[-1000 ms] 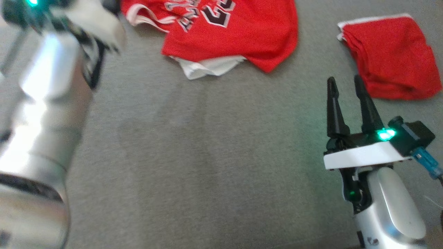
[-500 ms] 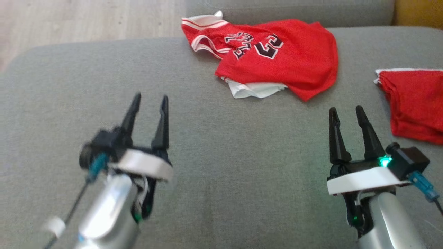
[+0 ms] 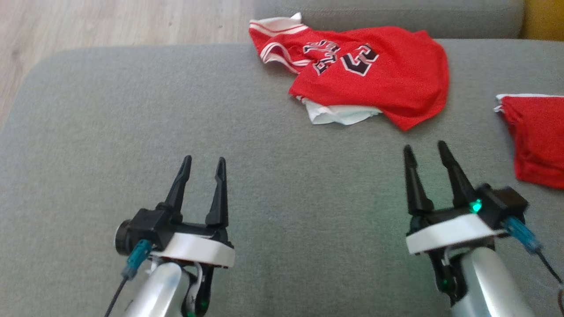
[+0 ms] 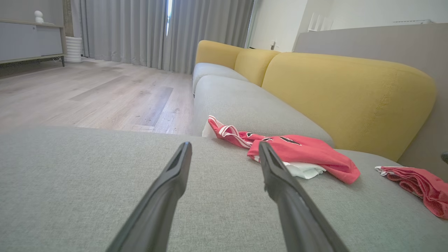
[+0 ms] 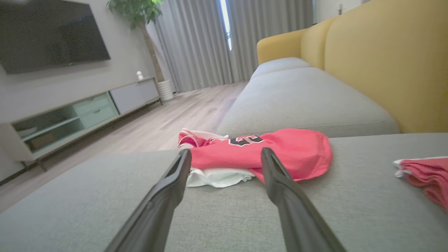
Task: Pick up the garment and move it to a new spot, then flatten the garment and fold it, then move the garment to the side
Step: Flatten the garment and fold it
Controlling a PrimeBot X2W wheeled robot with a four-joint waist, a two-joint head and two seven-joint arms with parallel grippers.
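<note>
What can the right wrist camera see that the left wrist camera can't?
Right wrist view: a big dark TV, a leafy plant and the right tool, open. Left wrist view: a grey panel behind the sofa and the left tool, open. Both: the red jersey, the folded red cloth, the grey sofa seat, yellow cushions, curtains and wood floor.

Item: red jersey (image 3: 396, 83). Print: black, white-edged number (image 3: 361, 59), seen upside down in the head view, apparently "23". Arched lettering (image 3: 324, 55) beside it: creased, not legible. No other readable text, label or brand.
</note>
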